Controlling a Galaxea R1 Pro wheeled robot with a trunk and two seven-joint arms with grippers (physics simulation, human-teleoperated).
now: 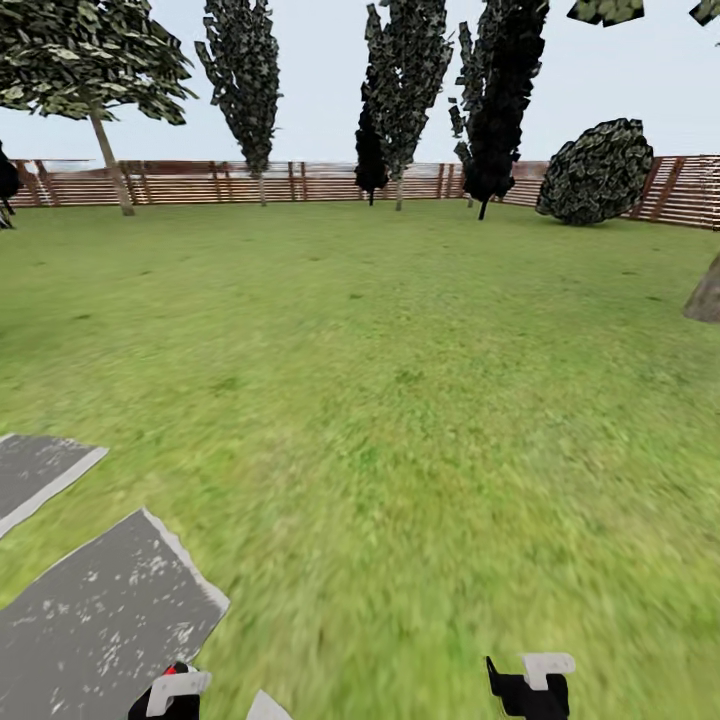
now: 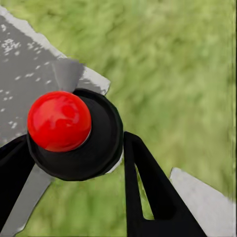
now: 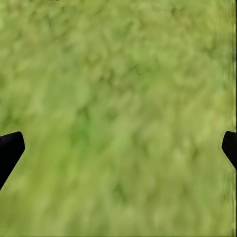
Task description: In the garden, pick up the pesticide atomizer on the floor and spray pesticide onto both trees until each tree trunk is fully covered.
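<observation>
While the left hand [image 2: 74, 163] grips the pesticide atomizer [image 2: 74, 133], its two dark fingers [image 2: 148, 192] press against opposite sides of the black bottle body, and the red top [image 2: 59, 121] faces the left wrist camera. Below the held bottle lie green grass and grey paving stones [image 2: 29, 64] of the floor. The right hand [image 3: 118, 148] is open: its fingertips [image 3: 10, 148] stand far apart at the two edges of the right wrist view, with nothing but blurred grass [image 3: 118, 98] between them. From the head camera, the left hand [image 1: 170, 695] sits at the lower edge beside a grey paving stone [image 1: 100, 610], and a small red spot there is probably the atomizer top, though the view is too small to confirm. The right hand [image 1: 530, 685] hangs over the lawn [image 1: 400, 380]. Far across the lawn, a brown slatted fence [image 1: 200, 182] runs behind several trees [image 1: 245, 80]. A pale grey-tan trunk base [image 1: 706, 295] appears at the right edge.
</observation>
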